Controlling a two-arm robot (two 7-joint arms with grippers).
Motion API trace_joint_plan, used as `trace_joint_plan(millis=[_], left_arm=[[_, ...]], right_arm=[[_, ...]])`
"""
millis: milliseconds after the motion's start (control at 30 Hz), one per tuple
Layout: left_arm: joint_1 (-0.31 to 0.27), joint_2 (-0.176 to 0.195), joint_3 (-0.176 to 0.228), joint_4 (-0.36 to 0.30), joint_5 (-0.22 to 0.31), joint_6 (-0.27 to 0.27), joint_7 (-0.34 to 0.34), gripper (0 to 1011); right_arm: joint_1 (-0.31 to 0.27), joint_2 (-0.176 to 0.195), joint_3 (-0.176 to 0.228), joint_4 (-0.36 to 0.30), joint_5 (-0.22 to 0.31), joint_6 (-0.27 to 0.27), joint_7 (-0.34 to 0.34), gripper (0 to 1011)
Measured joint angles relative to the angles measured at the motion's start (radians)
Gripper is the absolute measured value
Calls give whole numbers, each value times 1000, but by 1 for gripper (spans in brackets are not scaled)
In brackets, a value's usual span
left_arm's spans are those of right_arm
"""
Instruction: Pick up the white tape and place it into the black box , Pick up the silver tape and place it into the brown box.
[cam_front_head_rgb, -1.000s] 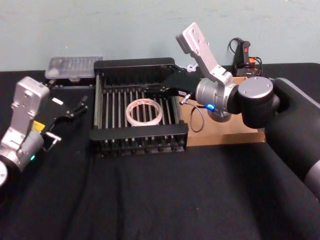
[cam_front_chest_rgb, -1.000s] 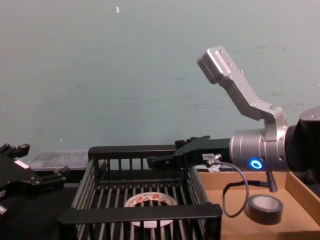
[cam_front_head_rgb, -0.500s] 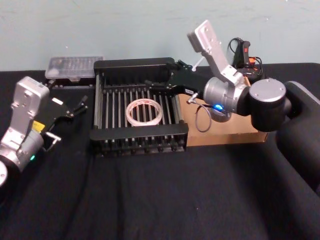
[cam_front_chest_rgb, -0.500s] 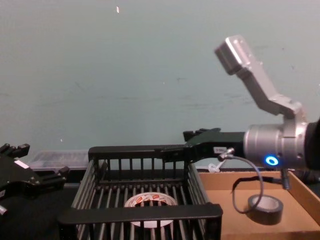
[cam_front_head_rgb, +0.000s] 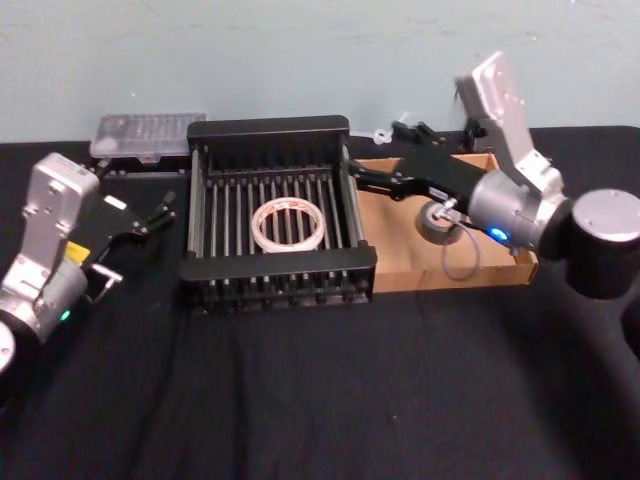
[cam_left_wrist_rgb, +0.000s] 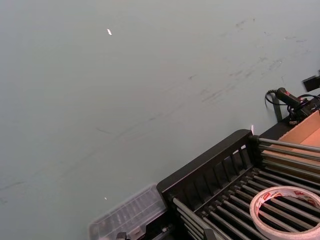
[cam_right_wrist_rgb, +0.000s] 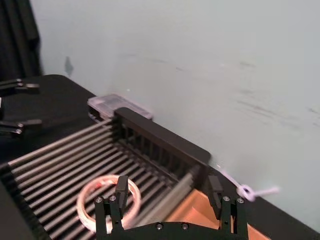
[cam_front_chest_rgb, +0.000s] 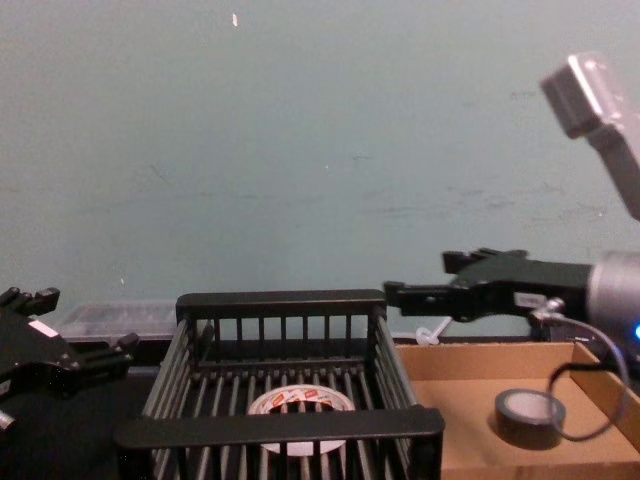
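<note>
The white tape was lying flat on the barred floor of the black box, roughly centre of the head view, a bit toward the crate's right half. From the chest view it sat low in the frame, its red-and-white printed core showing through the front bars. The silver tape was resting on the floor of the brown box, right of centre in the head view and touching nothing but the cardboard — in the chest view it sat at the lower right.

The right gripper hung in the air over the seam where the two boxes meet, upper middle of the head view, pointing toward the crate. Its fingers were spread apart with nothing between them; the right wrist view showed the white ring and the crate's right wall below them. A loop of cable hung from that arm over the cardboard tray.

The left gripper was parked at the left edge of the head view, well clear of the crate, fingers apart and empty too. A clear plastic case sat behind the crate's left corner, up against the wall.
</note>
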Motion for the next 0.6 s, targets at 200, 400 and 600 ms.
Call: trace_joint_plan(millis=[200,400,600], left_arm=[[0,0,0,0,0,0,0,1001],[0,0,0,0,0,0,0,1001],[0,0,0,0,0,0,0,1001]], right_arm=[[-72,35,49,-44,6,-2,-44,1003],[-142,58,101,-74,-9,-21,-103,1002],[-196,64,139,-91,-50,-59,-174,1002]])
